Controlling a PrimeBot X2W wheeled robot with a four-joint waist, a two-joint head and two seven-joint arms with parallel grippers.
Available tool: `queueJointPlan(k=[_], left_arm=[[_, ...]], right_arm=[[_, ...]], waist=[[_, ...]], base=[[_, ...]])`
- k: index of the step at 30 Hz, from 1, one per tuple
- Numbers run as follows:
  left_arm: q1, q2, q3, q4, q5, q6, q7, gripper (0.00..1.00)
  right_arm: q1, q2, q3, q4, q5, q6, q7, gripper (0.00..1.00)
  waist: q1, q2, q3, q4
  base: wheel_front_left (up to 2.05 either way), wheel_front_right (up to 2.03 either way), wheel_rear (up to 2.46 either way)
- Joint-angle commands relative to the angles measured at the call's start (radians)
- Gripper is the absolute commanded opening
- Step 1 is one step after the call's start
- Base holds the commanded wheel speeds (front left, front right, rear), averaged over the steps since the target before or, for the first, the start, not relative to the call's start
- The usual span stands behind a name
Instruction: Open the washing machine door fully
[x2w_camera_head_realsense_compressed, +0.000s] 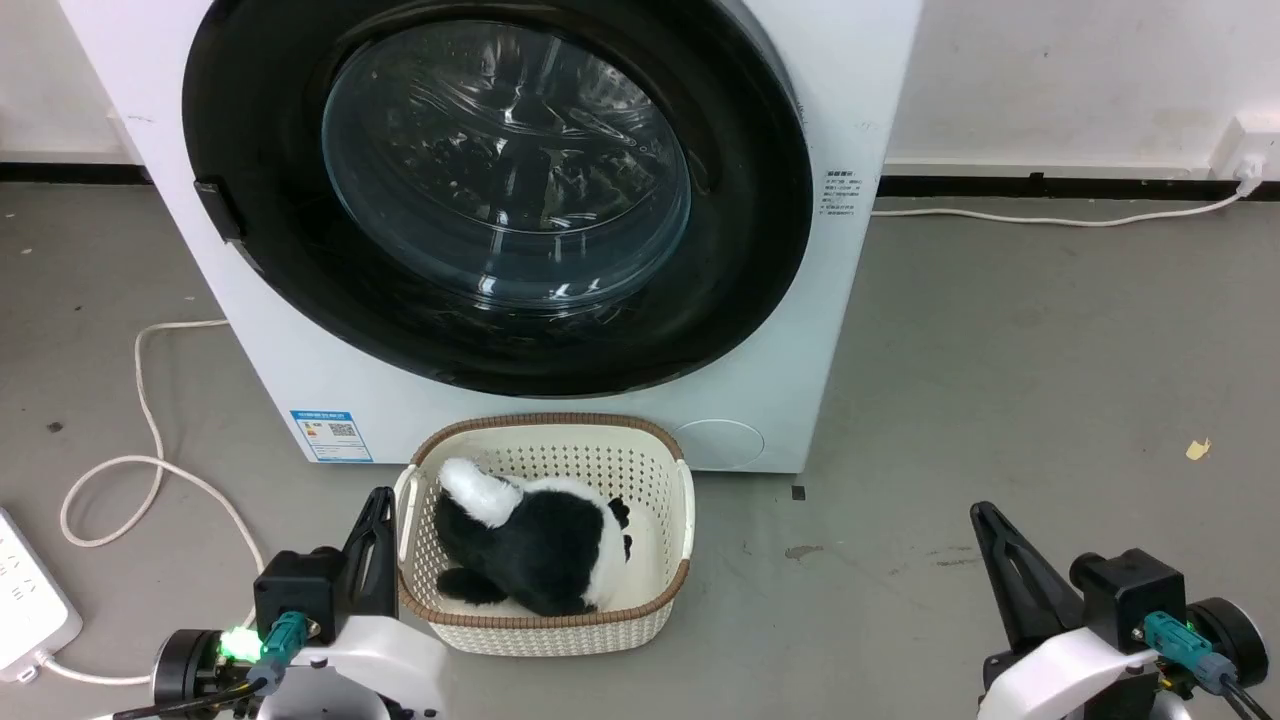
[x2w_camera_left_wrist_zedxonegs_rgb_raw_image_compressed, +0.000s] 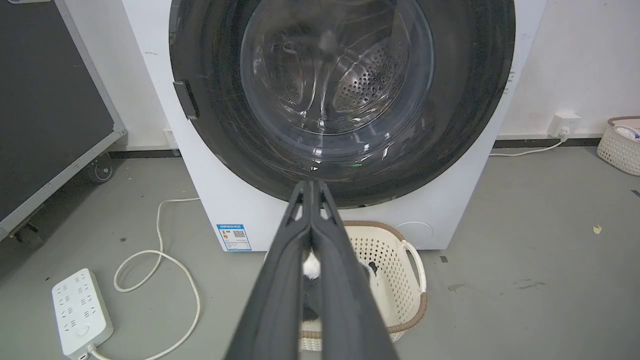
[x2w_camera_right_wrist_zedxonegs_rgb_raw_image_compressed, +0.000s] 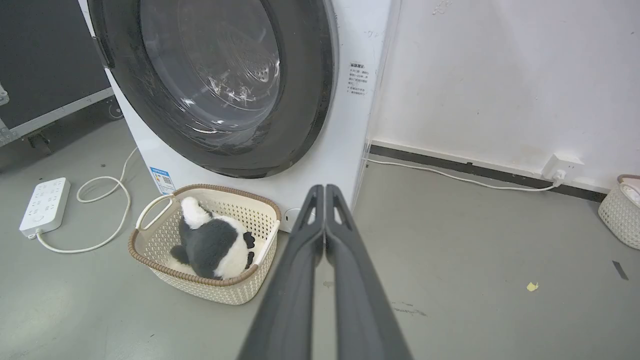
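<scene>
The white washing machine (x2w_camera_head_realsense_compressed: 830, 330) stands straight ahead on the grey floor. Its washing machine door (x2w_camera_head_realsense_compressed: 300, 290), a big glossy black ring around a bulging glass bowl (x2w_camera_head_realsense_compressed: 505, 165), lies flat against the front, closed, with a small black handle tab (x2w_camera_head_realsense_compressed: 218, 208) on its left edge. The door (x2w_camera_left_wrist_zedxonegs_rgb_raw_image_compressed: 460, 130) and the handle tab (x2w_camera_left_wrist_zedxonegs_rgb_raw_image_compressed: 186, 99) also show in the left wrist view, and the door (x2w_camera_right_wrist_zedxonegs_rgb_raw_image_compressed: 305, 110) in the right wrist view. My left gripper (x2w_camera_head_realsense_compressed: 381, 497) sits low at the lower left, shut and empty, beside a basket. My right gripper (x2w_camera_head_realsense_compressed: 981, 512) rests at the lower right, shut and empty, well apart from the machine.
A cream basket (x2w_camera_head_realsense_compressed: 650, 620) holding a black-and-white plush toy (x2w_camera_head_realsense_compressed: 530, 545) stands on the floor just in front of the machine. A white power strip (x2w_camera_left_wrist_zedxonegs_rgb_raw_image_compressed: 82, 312) and looping cable (x2w_camera_head_realsense_compressed: 150, 470) lie at the left. Another basket (x2w_camera_right_wrist_zedxonegs_rgb_raw_image_compressed: 620, 212) stands by the right wall. A dark wheeled panel (x2w_camera_left_wrist_zedxonegs_rgb_raw_image_compressed: 50, 115) is at far left.
</scene>
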Motion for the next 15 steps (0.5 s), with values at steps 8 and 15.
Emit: queueJointPlan(k=[8, 15], left_arm=[[0.015, 0.001, 0.000, -0.004, 0.009, 0.003, 0.000, 0.00], [0.015, 0.001, 0.000, -0.004, 0.009, 0.003, 0.000, 0.00]], right_arm=[[-0.013, 0.005, -0.001, 0.002, -0.005, -0.002, 0.001, 0.00], [-0.013, 0.005, -0.001, 0.002, -0.005, -0.002, 0.001, 0.00]], waist=[[0.0000, 0.0000, 0.000, 0.000], [0.0000, 0.0000, 0.000, 0.000]], base=[[0.00, 0.00, 0.00], [0.00, 0.00, 0.00]])
